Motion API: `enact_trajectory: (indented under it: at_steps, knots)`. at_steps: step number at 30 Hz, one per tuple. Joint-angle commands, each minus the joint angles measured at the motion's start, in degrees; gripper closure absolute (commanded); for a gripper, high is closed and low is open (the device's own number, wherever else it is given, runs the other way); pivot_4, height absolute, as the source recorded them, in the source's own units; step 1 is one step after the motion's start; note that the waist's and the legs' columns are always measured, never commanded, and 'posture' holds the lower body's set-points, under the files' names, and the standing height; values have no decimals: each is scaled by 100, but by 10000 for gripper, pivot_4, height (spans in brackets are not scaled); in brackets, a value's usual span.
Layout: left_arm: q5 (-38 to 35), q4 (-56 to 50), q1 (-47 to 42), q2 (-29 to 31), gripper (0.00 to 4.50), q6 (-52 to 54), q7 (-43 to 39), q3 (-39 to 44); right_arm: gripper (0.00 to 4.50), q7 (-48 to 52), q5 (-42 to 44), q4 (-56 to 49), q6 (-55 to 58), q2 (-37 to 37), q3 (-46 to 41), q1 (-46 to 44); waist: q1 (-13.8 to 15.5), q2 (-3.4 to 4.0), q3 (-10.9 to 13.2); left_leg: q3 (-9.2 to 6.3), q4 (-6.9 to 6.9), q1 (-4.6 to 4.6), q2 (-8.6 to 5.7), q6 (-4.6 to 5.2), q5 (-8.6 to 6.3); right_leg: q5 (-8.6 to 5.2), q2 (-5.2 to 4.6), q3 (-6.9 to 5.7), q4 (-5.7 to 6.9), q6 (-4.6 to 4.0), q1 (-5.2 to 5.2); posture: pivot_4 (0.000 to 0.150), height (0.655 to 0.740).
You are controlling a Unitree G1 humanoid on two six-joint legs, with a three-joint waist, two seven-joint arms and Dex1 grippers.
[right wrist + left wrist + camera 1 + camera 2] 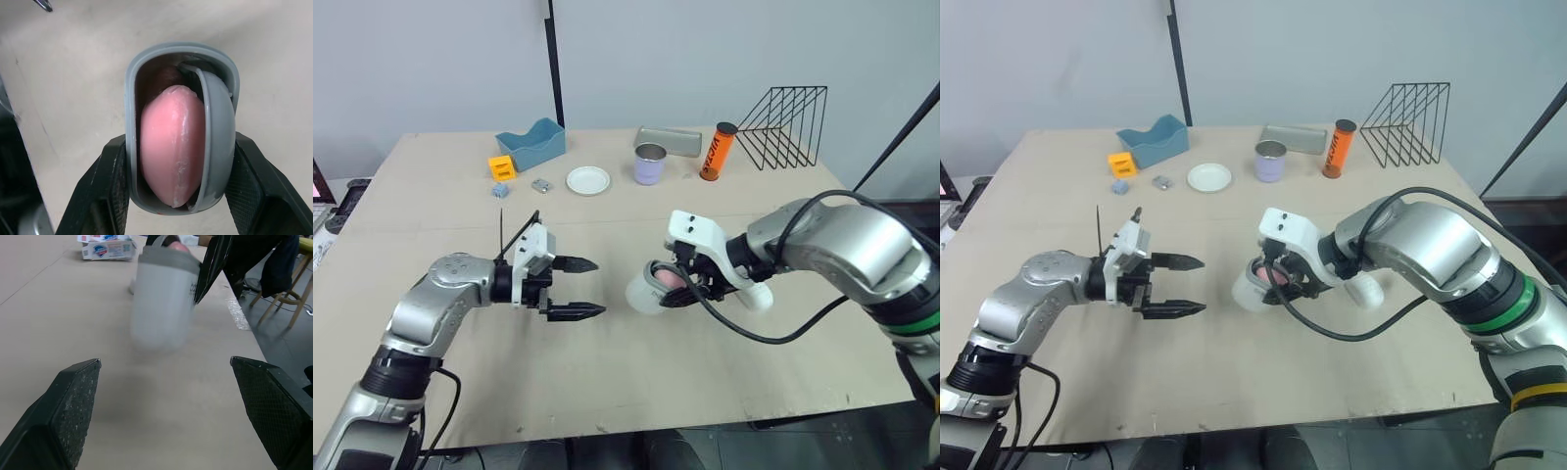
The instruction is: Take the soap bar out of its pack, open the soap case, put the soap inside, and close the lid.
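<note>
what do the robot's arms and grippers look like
The left arm and right arm are silver-grey shells with black joints. White wrist mounts carry tapered black jaws with textured pads. Black cables trail from both; a green band rings the right arm.

Soap case (1248,291) in right end effector (1275,278)

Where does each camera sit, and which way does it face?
Left eye view: head, facing forward and down over the table; left arm, right arm show.
Right eye view: head's other eye, same scene.
Left wrist view: along the open left gripper toward the soap case.
Right wrist view: along the right gripper clamping the soap case, soap inside.
Wrist views share the soap case.
</note>
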Motion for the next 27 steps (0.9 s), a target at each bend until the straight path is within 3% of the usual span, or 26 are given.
enact_trajectory:
  at_steps: [1, 12, 27]
  knots:
    - [194, 154, -244, -192, 0, -214, 55, -150, 24523, 482, -603, -9, -420, -8, 261, -254, 3, 0, 0, -1, 1, 0, 0, 0, 0, 0, 0, -1, 0, 0, 1, 1500, 7393]
    - [659, 631, -624, -790, 0, -499, 138, -513, 24523, 1089, -1473, 111, -698, 398, 390, -331, 2, 0, 0, -2, 9, -1, -9, 0, 0, 11, 6, -3, 4, -7, 3, 1500, 7393]
    - [615, 490, -717, -1042, 0, -271, 164, -628, 24523, 1302, -1874, -116, -531, 695, 490, -177, 2, 0, 0, -4, 17, -1, -10, 0, 0, 22, 6, -3, 10, 3, 6, 1500, 7393]
